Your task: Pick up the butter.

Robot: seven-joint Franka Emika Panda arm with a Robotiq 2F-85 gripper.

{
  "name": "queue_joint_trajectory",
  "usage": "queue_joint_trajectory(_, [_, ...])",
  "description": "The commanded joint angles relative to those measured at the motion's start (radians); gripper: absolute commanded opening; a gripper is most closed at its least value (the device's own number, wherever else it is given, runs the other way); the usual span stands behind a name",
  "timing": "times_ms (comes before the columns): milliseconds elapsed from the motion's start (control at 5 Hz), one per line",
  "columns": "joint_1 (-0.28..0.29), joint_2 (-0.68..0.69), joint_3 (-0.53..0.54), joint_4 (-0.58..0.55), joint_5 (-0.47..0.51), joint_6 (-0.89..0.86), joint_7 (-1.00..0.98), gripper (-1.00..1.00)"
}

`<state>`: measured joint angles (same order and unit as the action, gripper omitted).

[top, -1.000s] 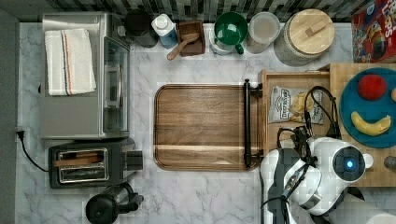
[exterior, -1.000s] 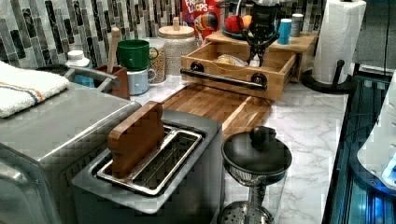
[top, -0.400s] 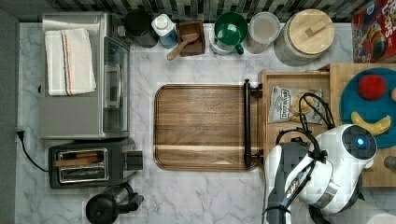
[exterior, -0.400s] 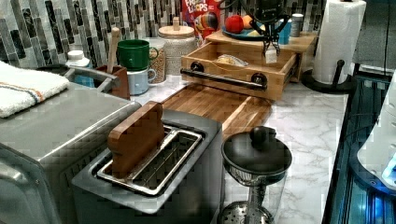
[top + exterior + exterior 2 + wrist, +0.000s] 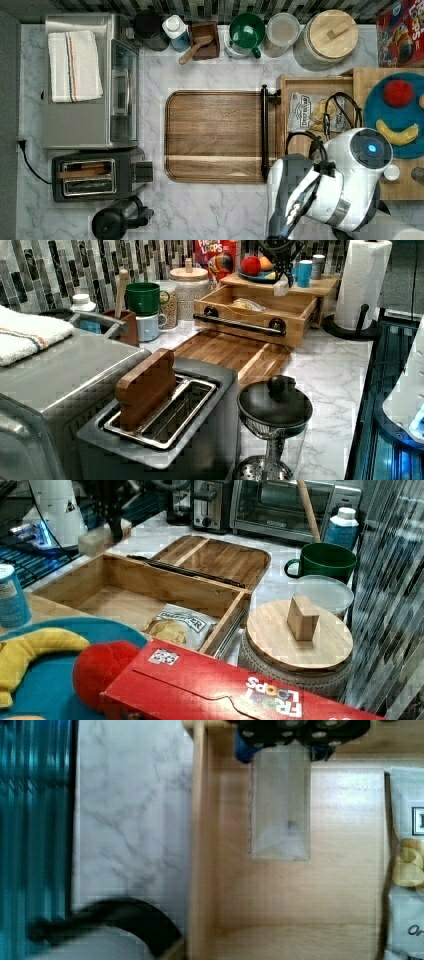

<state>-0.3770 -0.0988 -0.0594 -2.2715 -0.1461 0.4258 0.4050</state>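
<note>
**Holding the butter above the drawer: the pick looks all but done**

Pinched between the jaws is the butter [image 5: 279, 805], a pale, plain stick; the jaws clamp one of its ends, and the rest of it juts out from them. In the left view the butter [image 5: 281, 286] hangs directly beneath the jaws, and it seems to sit above the rim of the wooden drawer [image 5: 260, 315], not on its floor. The right view agrees: the butter [image 5: 102, 537] hangs under the dark jaws with nothing beneath it that it touches.

Straight below the jaws lies the bare floor of the drawer [image 5: 280, 910]. Off to one side of the jaws, well apart from the butter, the chip bag [image 5: 407, 870] lies flat in the same drawer. On the other side, past the drawer's wall, is the marble worktop [image 5: 130, 820].

Farther out from the jaws are the cutting board [image 5: 215, 135] and, on the raised shelf, the blue plate [image 5: 375, 100] with the banana [image 5: 397, 134].

By my reading, the grasp is made and the stick is off its support. What may be left is only to raise it a little more and keep the hold firm.
</note>
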Motion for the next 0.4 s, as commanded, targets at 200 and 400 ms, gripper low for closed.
queue_joint_trajectory(200, [0.123, -0.082, 0.170, 0.257, 0.063, -0.136, 0.208, -1.00])
queue_joint_trajectory(400, [0.057, -0.077, 0.267, 0.298, 0.110, -0.168, 0.257, -1.00])
